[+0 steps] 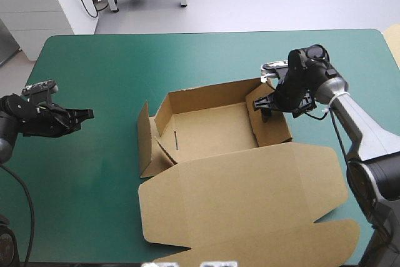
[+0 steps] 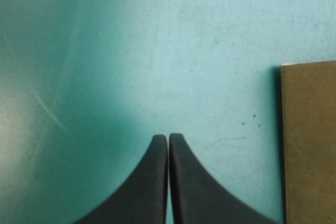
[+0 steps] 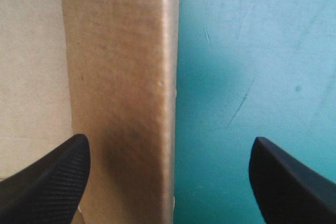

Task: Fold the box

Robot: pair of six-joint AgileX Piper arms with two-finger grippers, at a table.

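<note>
Box wall (image 3: 123, 77) inside spread right claw (image 3: 168, 142).

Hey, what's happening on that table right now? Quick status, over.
Left tool shut, over bare cover, apart from the box. Right tool open, astride the box's right wall. Box an open tray, lid flat. Nothing seen in the way.

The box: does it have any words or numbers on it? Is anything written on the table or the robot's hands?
No text can be read anywhere.
The brown box: plain board wherever it shows, no print or label.
The teal-green cover: only faint scratches, no writing.
The left gripper and the right gripper: plain black fingers, no marks.
</note>
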